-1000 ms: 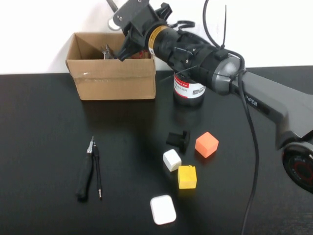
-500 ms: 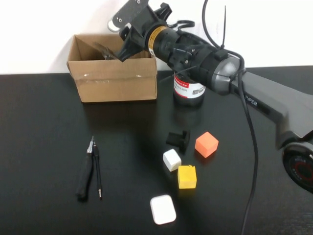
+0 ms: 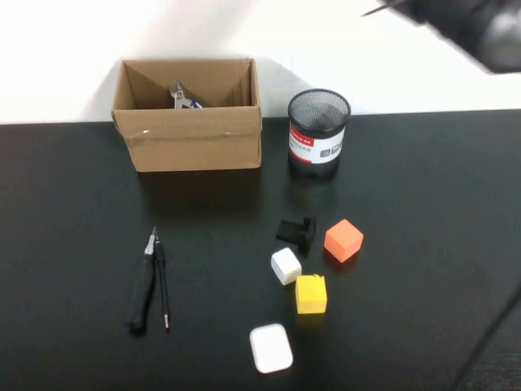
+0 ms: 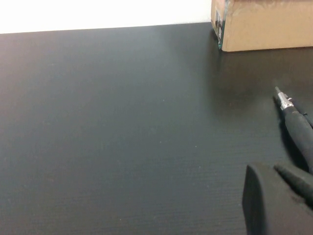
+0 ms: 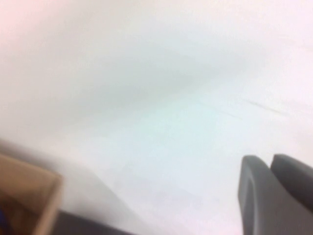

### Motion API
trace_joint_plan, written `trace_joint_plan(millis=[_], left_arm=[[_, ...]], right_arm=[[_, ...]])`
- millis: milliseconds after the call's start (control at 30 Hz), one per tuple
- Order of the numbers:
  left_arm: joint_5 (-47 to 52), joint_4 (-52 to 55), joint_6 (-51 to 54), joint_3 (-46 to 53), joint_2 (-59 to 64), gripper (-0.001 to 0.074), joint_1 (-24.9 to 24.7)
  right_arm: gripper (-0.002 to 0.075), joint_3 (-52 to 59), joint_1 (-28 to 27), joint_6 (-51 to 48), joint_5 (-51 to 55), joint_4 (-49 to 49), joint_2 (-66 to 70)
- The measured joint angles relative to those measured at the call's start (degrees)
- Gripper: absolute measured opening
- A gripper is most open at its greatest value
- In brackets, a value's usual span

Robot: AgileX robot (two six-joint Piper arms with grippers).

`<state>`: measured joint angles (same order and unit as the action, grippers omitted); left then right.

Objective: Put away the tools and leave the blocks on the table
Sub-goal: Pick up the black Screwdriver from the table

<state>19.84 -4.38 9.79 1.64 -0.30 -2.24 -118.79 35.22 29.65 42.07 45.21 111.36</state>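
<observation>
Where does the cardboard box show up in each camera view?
High view: cardboard box at rear left, beside the mesh cup.
Left wrist view: its corner at the picture's upper right, beyond the left claw.
Right wrist view: its corner at the picture's lower left, opposite the right claw.
Shared landmark: the black table.

High cam looks steeply down from robot's side over the whole table (image 3: 73, 204) w/ cardboard box (image 3: 189, 114) at far edge. Left wrist cam sits low near the table, sharing box corner (image 4: 264, 24) and black tool (image 4: 296, 125). Right wrist cam faces the white wall (image 5: 156, 98), sharing only a box edge.
</observation>
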Motion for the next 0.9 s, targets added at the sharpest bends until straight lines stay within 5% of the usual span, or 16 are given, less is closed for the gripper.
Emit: trace_joint_plan(millis=[633,900], left_arm=[[0.0,0.0,0.0,0.0,0.0,-0.0004,0.0],[0.0,0.0,0.0,0.0,0.0,-0.0004,0.0]], right_arm=[[-0.0008,60.6,0.0,0.0,-7.3,-6.8,-50.5],[-0.0008,74.9,0.0,0.5,-9.0,-11.9,-70.1]])
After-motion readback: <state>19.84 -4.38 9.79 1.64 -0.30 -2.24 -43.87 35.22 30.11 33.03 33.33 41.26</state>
